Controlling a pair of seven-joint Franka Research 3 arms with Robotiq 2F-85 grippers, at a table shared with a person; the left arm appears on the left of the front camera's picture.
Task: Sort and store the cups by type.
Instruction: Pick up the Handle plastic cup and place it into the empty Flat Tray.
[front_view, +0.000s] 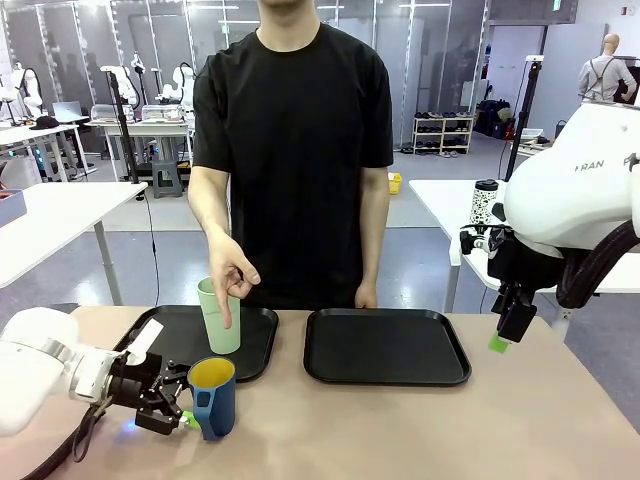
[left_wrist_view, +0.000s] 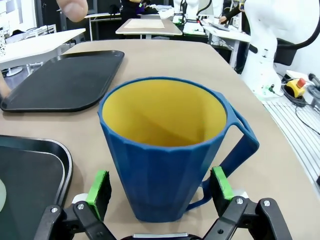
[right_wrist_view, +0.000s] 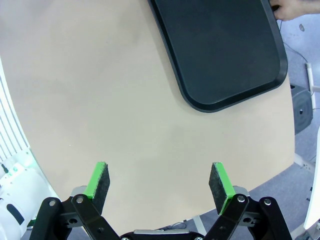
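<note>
A dark blue mug (front_view: 212, 396) with a yellow inside stands on the table in front of the left tray. In the left wrist view the mug (left_wrist_view: 167, 150) sits between my left gripper's green pads (left_wrist_view: 99, 187), which stand apart on either side of its base. My left gripper (front_view: 178, 405) is open around it. A tall pale green tumbler (front_view: 218, 316) stands on the left black tray (front_view: 165, 330) with the person's hand (front_view: 232, 272) in the air near it, a finger pointing down. My right gripper (right_wrist_view: 159, 184) is open over bare table, and it hangs at the right (front_view: 508, 330).
A second black tray (front_view: 386, 346) lies at the middle right, also seen as the tray (right_wrist_view: 220, 50) in the right wrist view. A white speckled travel tumbler (front_view: 484, 201) stands on a table behind. The person stands at the far side.
</note>
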